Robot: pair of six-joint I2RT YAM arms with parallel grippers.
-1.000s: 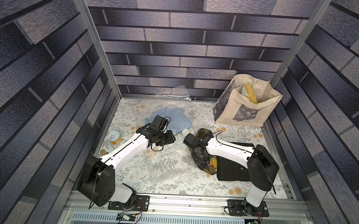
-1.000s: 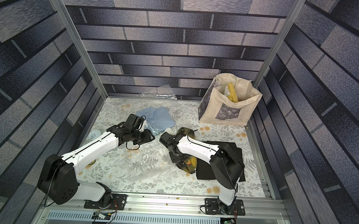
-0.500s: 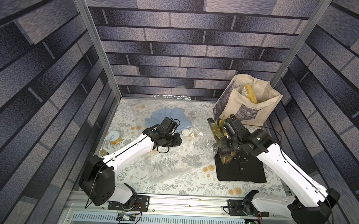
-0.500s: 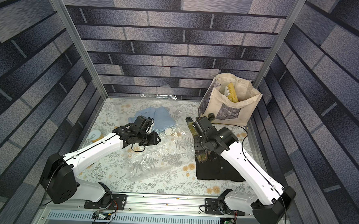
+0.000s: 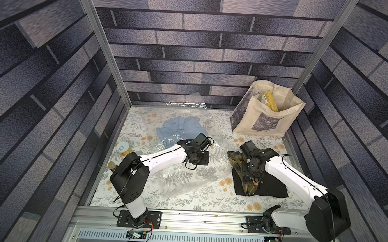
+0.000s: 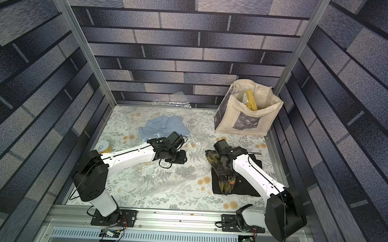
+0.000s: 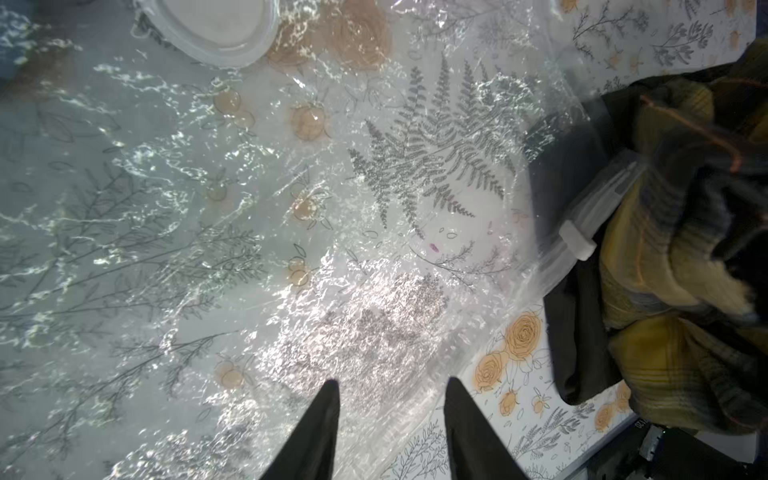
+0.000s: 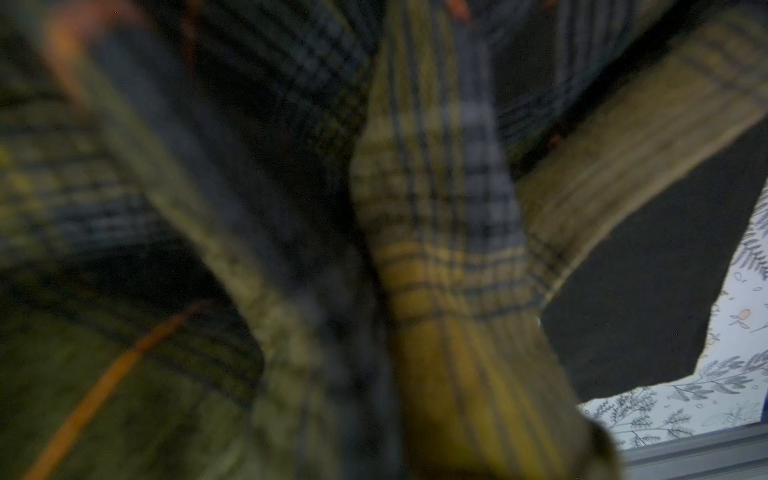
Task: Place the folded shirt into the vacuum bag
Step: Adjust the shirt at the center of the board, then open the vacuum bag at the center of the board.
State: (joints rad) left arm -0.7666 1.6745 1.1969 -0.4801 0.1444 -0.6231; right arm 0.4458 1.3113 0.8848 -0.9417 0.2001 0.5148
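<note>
Vacuum bag lies on floral tablecloth between brick-patterned walls.

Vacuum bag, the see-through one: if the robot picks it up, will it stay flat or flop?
Probably flops: the vacuum bag is thin film lying in wrinkles. Likely very light, since the flowered tablecloth shows straight through it. Maybe slippery too; its surface glints shiny in the left wrist view.

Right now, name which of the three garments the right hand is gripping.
The yellow-green plaid shirt: bunched and raised, while the black garment and light blue shirt lie flat.
</note>
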